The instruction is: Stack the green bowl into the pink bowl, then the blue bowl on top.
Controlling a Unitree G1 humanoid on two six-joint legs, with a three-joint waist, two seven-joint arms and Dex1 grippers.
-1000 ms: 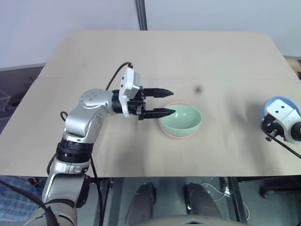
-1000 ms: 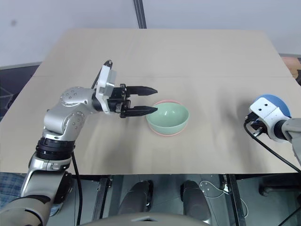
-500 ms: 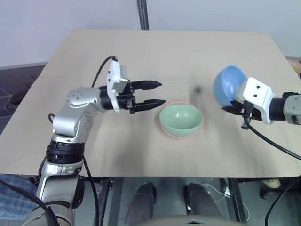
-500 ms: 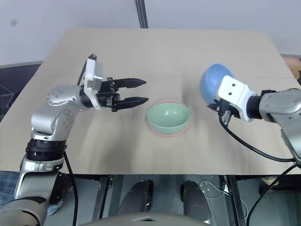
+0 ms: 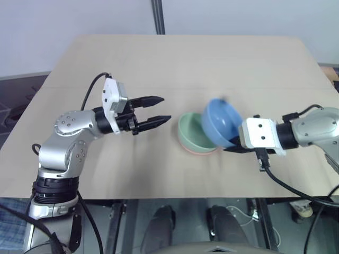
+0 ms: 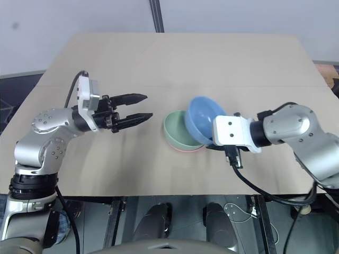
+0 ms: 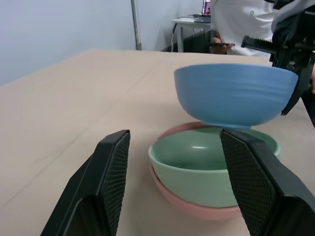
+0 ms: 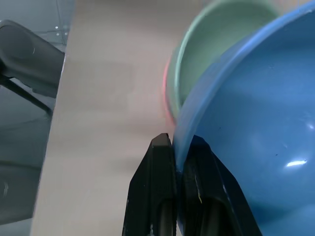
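Right gripper (image 8: 178,147) fingers pinching the blue bowl (image 8: 256,147) rim, green bowl (image 8: 216,44) nested in pink bowl (image 8: 166,83) beyond

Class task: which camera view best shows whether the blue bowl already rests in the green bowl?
The left wrist view: the blue bowl hangs clear above the green bowl. Both eye views overlap them; the right wrist view crops it.

The worktop (image 5: 175,63) is a light beige board with a matte surface. A dark vertical post (image 5: 157,16) rises behind its far edge. The wall (image 5: 63,21) beyond is plain and pale. In the left wrist view, a small white table (image 7: 189,22) stands in the background.
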